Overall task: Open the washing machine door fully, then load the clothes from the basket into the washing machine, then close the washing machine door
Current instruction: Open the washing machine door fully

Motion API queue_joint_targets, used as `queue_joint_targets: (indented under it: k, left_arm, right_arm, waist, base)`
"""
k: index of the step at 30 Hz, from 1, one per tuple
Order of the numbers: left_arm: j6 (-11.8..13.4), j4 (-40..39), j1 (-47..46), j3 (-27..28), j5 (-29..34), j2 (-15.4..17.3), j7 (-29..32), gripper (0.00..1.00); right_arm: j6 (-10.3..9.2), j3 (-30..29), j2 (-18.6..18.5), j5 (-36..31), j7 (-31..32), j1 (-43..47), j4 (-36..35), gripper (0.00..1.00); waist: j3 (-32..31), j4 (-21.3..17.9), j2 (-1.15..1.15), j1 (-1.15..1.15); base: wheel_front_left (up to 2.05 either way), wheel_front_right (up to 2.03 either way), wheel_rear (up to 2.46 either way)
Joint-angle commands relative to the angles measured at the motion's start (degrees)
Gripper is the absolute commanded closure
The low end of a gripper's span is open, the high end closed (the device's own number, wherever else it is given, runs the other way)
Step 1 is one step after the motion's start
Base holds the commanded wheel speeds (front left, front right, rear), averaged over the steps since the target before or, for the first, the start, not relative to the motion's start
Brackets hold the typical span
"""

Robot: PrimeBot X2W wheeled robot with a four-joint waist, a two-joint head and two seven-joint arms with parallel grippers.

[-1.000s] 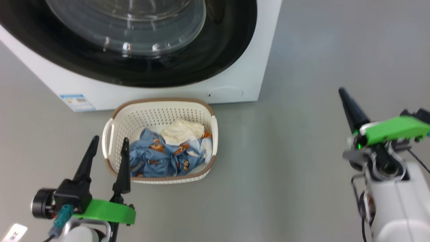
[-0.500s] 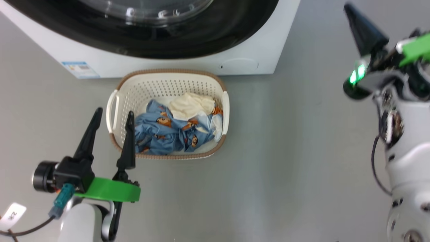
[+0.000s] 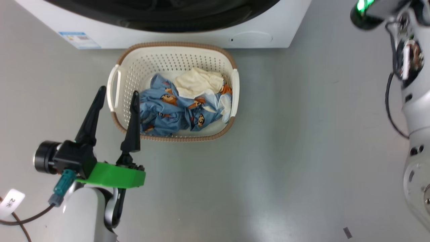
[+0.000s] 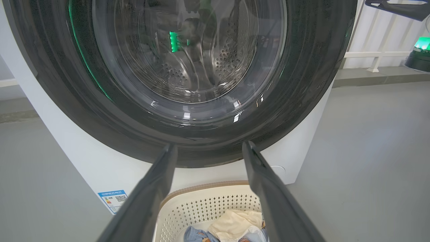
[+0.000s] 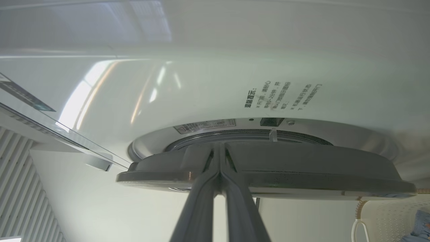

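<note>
Basket (image 3: 174, 60) sits just in front of the washing machine (image 3: 201, 35) and holds blue printed clothes (image 3: 168, 112) with the cream piece (image 3: 198, 82) on top. Left gripper (image 3: 119, 90) is spread over the basket's left rim. Right gripper (image 5: 220, 151) has fingers pressed together at the washing machine door (image 5: 302, 171) edge. Versus 1 s ago: head camera shifted, right arm raised toward the door, load unchanged.
</note>
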Motion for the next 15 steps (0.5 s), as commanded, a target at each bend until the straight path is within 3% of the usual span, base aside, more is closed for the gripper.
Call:
queue_joint_targets:
  k: [1, 15]
  left_arm:
    - [0.71, -1.70, -1.23, 1.26, -0.40, 1.12, -0.46, 0.00]
    - [1.65, -1.98, -3.70, -1.93, -1.98, 1.12, -0.46, 0.00]
  right_arm:
    - [0.09, 1.33, 0.77, -1.45, 0.72, -3.07, -0.43, 1.00]
    - [0.09, 5.23, -0.12, -6.71, 1.15, -14.63, 8.54, 1.00]
  waist:
    - [1.53, 0.86, 0.00, 0.00]
    - [4.84, 3.27, 0.00, 0.00]
  base:
    - [0.00, 0.00, 0.00]
    - [0.00, 0.00, 0.00]
